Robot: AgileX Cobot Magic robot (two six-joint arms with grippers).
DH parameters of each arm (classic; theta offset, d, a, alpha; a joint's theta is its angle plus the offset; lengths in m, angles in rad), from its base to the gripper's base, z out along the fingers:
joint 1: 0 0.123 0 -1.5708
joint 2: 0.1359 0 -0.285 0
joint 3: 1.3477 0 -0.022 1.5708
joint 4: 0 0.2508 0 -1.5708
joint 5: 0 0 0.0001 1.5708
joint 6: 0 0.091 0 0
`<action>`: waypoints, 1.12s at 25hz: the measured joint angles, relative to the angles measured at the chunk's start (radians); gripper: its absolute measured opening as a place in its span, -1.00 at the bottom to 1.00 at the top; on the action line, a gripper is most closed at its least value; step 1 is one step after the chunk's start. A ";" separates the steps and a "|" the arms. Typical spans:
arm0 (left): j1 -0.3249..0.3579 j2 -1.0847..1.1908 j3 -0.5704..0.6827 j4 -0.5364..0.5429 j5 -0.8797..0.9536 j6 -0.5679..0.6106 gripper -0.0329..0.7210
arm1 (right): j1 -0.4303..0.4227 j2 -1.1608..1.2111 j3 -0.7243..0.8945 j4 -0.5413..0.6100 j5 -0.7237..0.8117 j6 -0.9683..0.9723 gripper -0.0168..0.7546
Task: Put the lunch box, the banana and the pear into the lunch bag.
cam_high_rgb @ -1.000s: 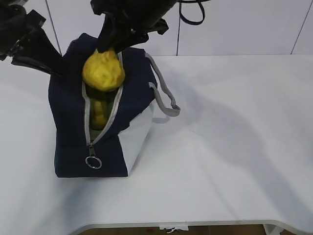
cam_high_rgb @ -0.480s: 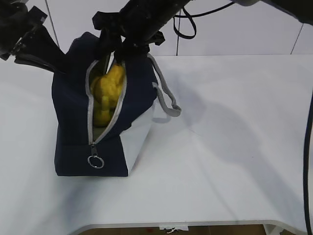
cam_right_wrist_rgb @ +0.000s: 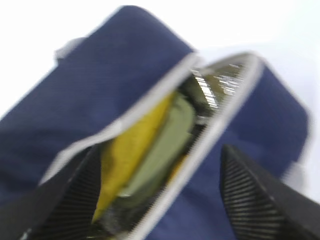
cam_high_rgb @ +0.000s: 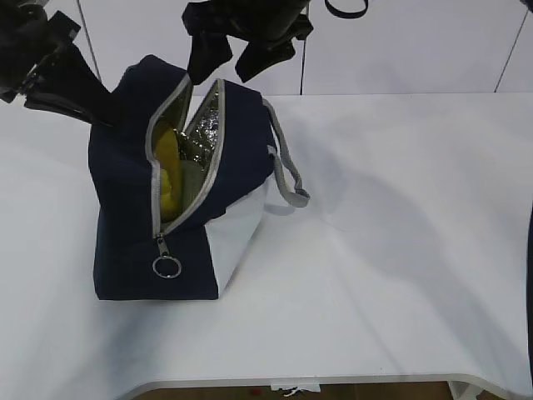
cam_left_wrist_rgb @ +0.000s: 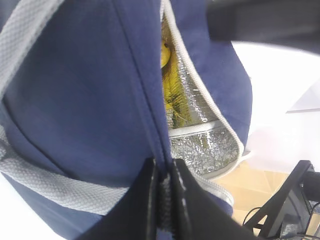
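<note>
White tabletop (cam_high_rgb: 400,275) and pale wall panels framed the scene. On the table stood the lunch bag (cam_high_rgb: 125,208), a boxy navy fabric case with a white side panel, grey webbing handles and a grey zipper ending in a ring pull (cam_high_rgb: 166,266) low on its front. Its top gaped, showing crinkled silver foil lining.

Directly above the opening hung the right pincer (cam_high_rgb: 239,52), its two dark fingers spread apart and holding nothing; from its own camera the mouth of the bag lay right between and below those ribbed fingers (cam_right_wrist_rgb: 255,195). Inside, below that pincer, sat a yellow mass (cam_right_wrist_rgb: 131,150) beside the lunch box (cam_right_wrist_rgb: 165,150), seen only as a sage-green edge. That view was blurred, so banana and pear could not be told apart within the yellow.

The left pincer (cam_left_wrist_rgb: 162,200) was clenched on a fold of the bag's navy fabric at its upper left side. Beyond its fingers the lining and a strip of speckled yellow fruit (cam_left_wrist_rgb: 172,92) showed through the slit; the rest of the contents stayed hidden by cloth.
</note>
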 joint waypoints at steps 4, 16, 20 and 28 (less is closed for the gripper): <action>0.000 0.000 0.000 0.022 0.000 0.000 -0.87 | 0.000 -0.012 0.007 -0.043 0.003 0.052 0.51; 0.000 0.000 0.000 0.028 0.000 0.000 -0.87 | 0.000 -0.091 0.276 -0.095 0.003 0.092 0.51; 0.000 0.000 0.000 0.039 0.000 0.000 -0.87 | 0.000 -0.091 0.311 -0.101 0.003 0.094 0.50; 0.000 0.000 0.000 0.044 0.000 0.000 -0.87 | 0.000 -0.088 0.312 -0.091 0.001 0.094 -0.68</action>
